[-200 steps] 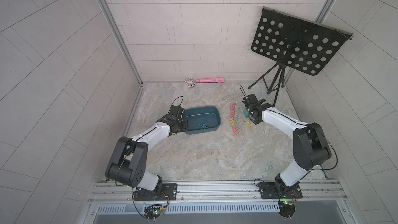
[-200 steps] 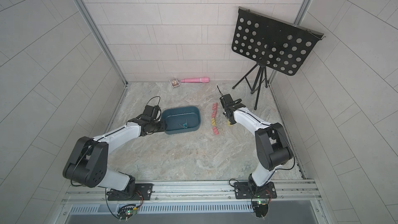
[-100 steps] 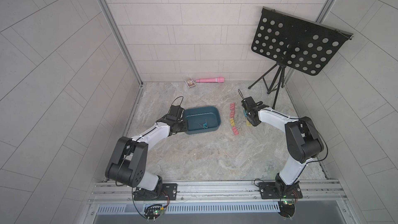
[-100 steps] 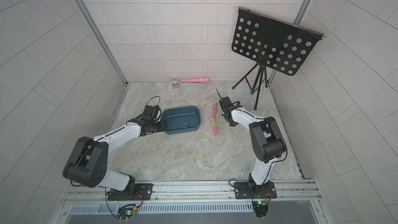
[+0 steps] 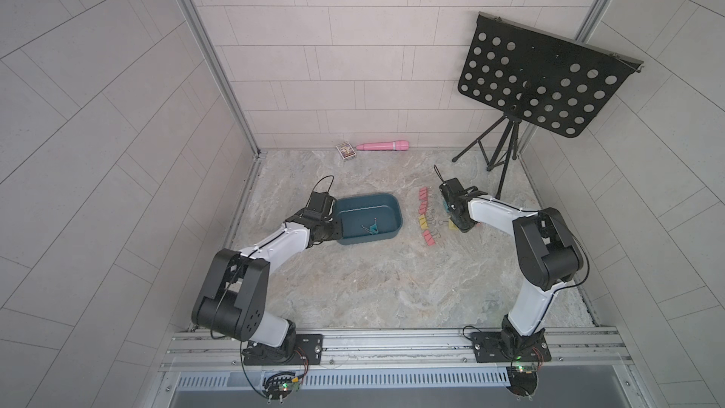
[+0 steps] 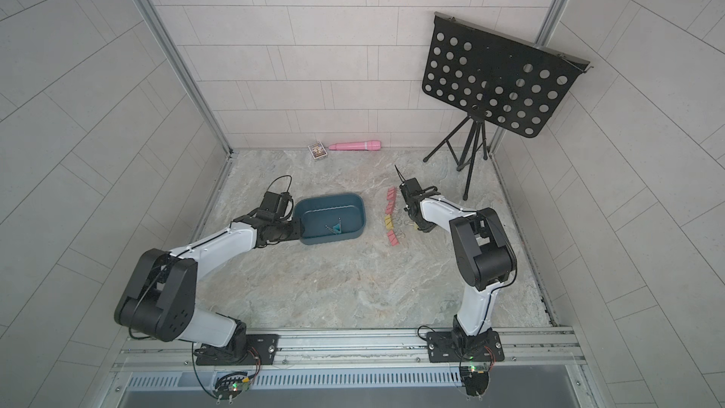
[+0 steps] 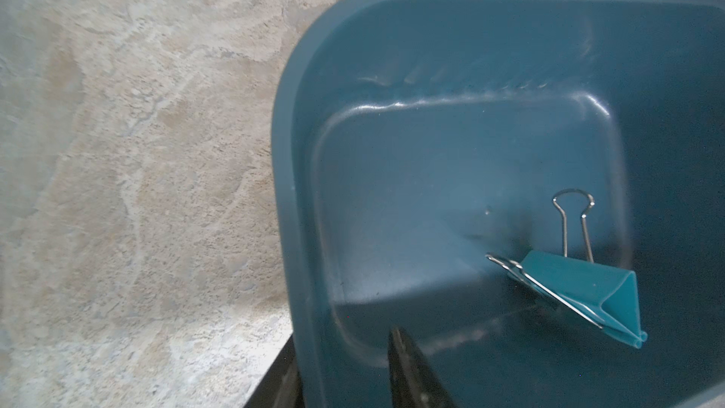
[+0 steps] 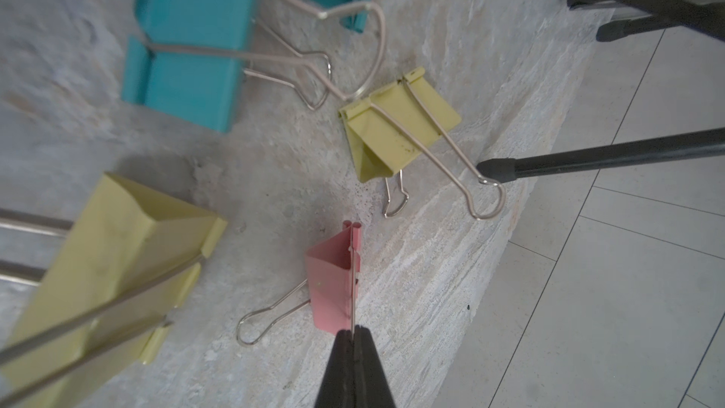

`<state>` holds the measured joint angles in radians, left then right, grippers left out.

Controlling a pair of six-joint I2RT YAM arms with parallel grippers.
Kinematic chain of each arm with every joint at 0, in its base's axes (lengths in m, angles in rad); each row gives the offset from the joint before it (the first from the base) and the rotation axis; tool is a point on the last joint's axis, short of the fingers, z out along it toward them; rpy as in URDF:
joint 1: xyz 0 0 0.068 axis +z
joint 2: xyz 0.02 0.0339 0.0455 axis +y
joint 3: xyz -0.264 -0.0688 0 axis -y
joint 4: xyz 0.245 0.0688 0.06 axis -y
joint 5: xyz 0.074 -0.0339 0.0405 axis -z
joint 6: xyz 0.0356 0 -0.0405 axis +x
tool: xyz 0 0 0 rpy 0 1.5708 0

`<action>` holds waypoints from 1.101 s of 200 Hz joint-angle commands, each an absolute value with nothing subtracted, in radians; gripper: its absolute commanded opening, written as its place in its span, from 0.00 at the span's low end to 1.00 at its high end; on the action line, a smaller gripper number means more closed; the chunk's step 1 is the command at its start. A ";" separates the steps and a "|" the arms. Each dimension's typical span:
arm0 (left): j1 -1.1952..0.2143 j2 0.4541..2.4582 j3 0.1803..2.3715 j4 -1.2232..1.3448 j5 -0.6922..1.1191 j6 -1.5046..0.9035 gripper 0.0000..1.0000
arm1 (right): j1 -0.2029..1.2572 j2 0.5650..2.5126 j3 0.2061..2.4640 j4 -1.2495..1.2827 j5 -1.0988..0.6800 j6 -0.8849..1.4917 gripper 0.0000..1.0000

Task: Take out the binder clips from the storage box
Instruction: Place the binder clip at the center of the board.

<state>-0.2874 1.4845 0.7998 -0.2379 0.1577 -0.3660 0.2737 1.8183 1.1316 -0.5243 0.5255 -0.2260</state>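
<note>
Last clip inside: one teal clip lies on the floor of the storage box, right of centre and toward the near long wall; both top views show nothing else in there
How it lies: on its side, body low, its two wire handles splayed apart
Left hand: pinching the box's left short wall, one finger inside and one outside, which looks like a steadying hold
Right hand: fingertips pressed together, with the wire handle of a pink clip running into the seam between them, so it seems to pinch that handle; I cannot tell whether the clip's body rests on the desk or hangs just above it
Clips out of the box: pink, yellow and teal binder clips lie on the desk beside the box's right short wall, between the box and the right hand
Nearer arm: the left hand is closer to the teal clip but is taken up with the wall; the right hand is well apart, beyond the row
Bearing for the coming move: from the right hand the teal clip lies to its left, past the row and over the right wall; it would likely have to let go of the pink clip, then come down from above onto a handle
</note>
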 commanded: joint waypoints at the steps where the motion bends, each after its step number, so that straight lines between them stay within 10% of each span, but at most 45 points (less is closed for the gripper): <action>1: -0.283 1.488 0.790 -0.241 0.158 -0.361 0.41 | 0.271 1.836 1.156 -0.550 0.535 -0.201 0.06; 220: -0.283 1.481 0.789 -0.242 0.148 -0.362 0.41 | 0.272 1.701 1.240 -0.659 0.370 -0.128 0.44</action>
